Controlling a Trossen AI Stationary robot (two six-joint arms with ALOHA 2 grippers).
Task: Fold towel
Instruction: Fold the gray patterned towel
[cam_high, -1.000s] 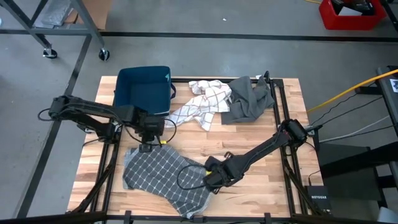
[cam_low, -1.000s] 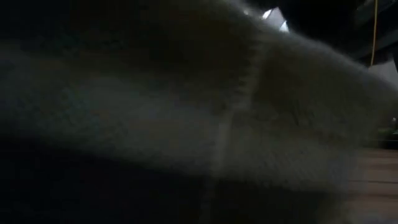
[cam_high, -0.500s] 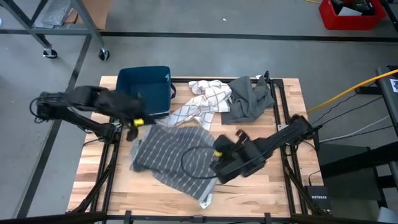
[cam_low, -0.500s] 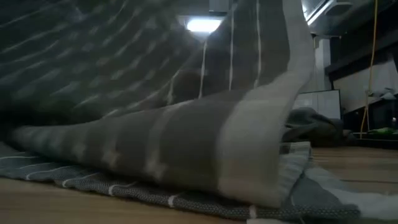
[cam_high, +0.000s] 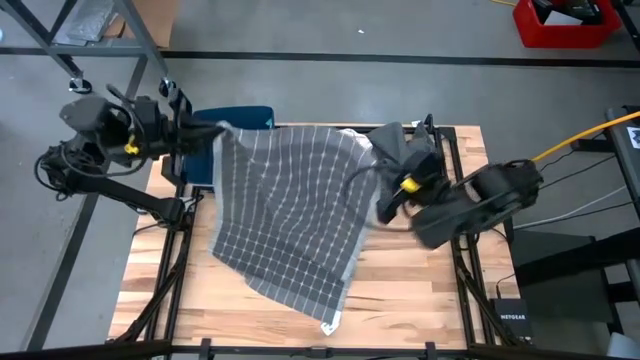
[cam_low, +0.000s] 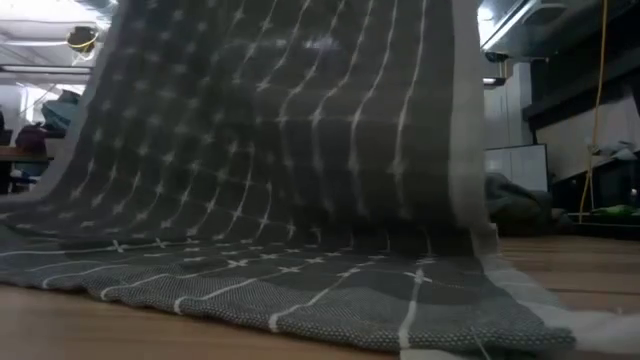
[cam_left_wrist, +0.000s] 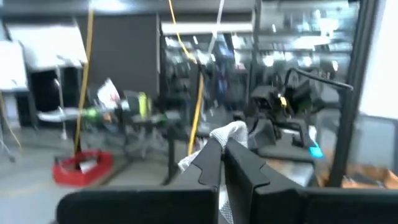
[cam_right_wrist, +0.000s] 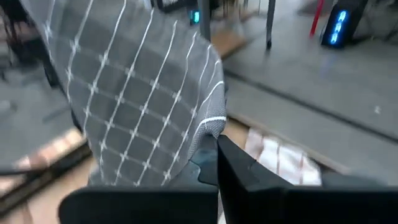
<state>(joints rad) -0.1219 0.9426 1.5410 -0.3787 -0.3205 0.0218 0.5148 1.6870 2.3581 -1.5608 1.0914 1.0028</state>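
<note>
Wooden slats of the table (cam_high: 410, 290) carry a grey checked towel (cam_high: 285, 215), now stretched into a broad sheet: its top edge is raised off the surface between the two arms, while its lower edge trails on the boards toward the near side, as the low view shows. A second ago it lay crumpled low on the table, so the lift has opened it out. The left gripper (cam_high: 205, 133), closed on one upper corner, sits high by the blue bin (cam_high: 245, 117). The right gripper (cam_high: 388, 198), pinched shut on the opposite corner, hangs near the plain grey cloth (cam_high: 412, 152) and the white checked cloth (cam_high: 350, 133) at the far edge. With the cloth spread and taut, the fold seems ready to begin; laying it down flat looks like the likely next need.
</note>
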